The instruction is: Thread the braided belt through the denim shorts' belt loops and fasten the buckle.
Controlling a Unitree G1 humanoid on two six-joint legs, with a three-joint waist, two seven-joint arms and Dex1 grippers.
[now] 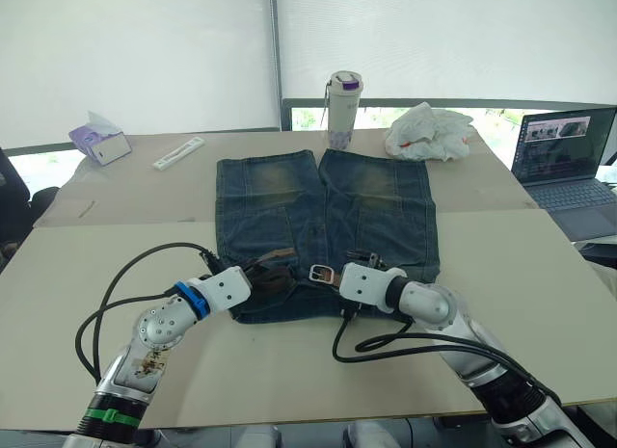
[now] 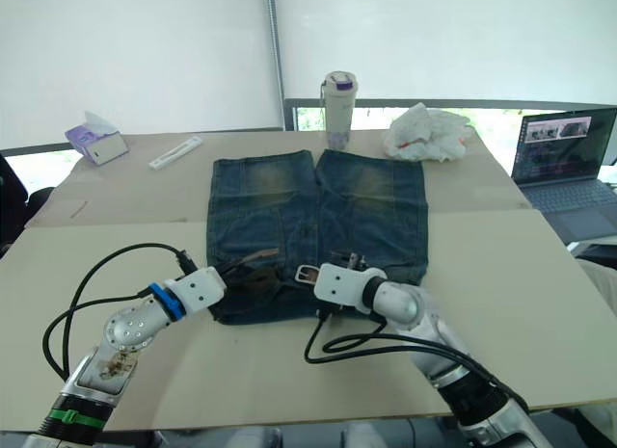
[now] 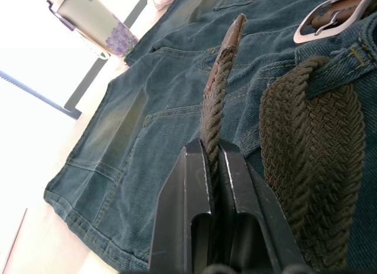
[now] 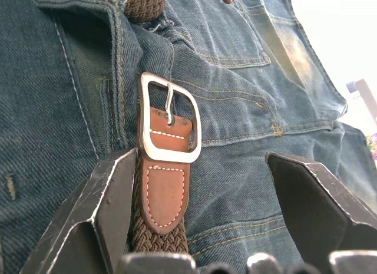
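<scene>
Our left gripper [image 3: 213, 168] pinched the braided belt's tip [image 3: 227, 47] to feed the buckle [image 4: 169, 118]; our right gripper [image 4: 200, 185] stood spread.

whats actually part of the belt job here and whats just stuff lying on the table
Part of the job:
- denim shorts
- braided belt, its tip pinched by the left gripper
- buckle, ahead of the open right gripper
- belt loops

Just lying about:
- tissue box
- tumbler
- crumpled white bag
- laptop
- white flat stick
</scene>
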